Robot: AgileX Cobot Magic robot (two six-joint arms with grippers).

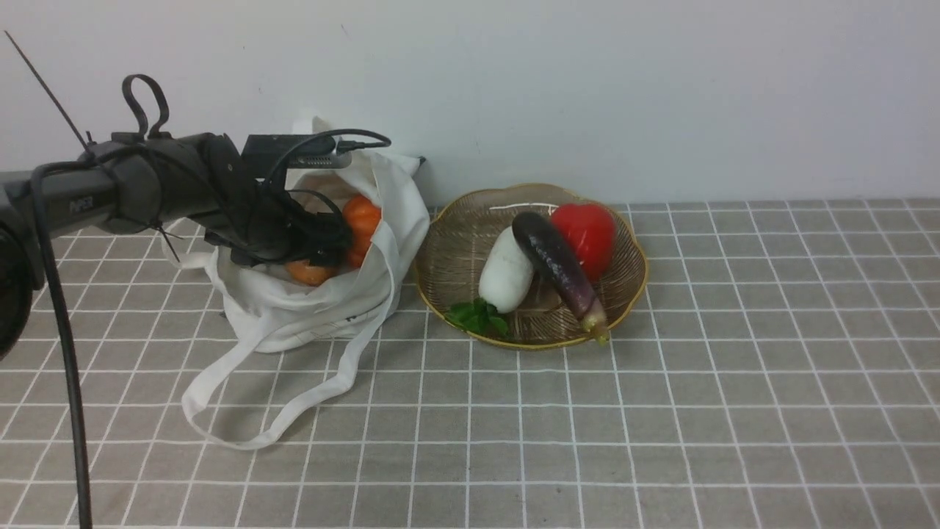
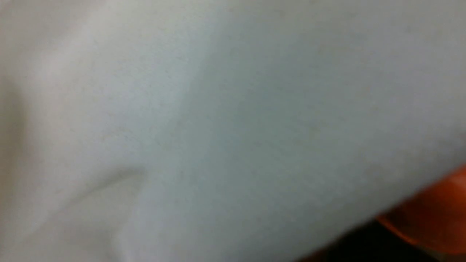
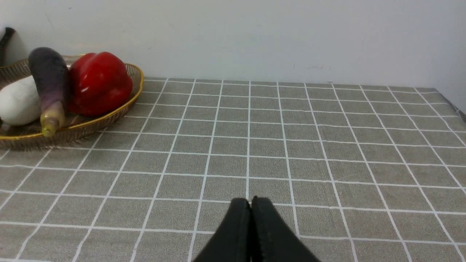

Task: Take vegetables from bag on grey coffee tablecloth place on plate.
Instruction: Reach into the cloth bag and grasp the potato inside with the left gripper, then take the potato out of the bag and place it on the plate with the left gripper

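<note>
Currently, left gripper (image 1: 330, 246) inside white bag (image 1: 308, 319), at far left on grey tablecloth (image 1: 734, 411); can't tell whether open or gripping. Orange pumpkin (image 1: 361, 228) in bag, just right of it. Right gripper (image 3: 250, 203) closed. Plate (image 1: 459, 220) right of bag, holding eggplant (image 1: 554, 257).

Brown plate w/ yellow rim (image 3: 135, 95) on grey gridded tablecloth (image 3: 269, 145), far L of view. In it: white veg (image 3: 20, 102), dark eggplant (image 3: 49, 78) w/ pale stem end over rim, red pepper (image 3: 100, 83) just beside. R tool (image 3: 251, 203) at near edge, tips together, nothing btwn, well apart from plate. Pale wall (image 3: 233, 40) behind.
</note>
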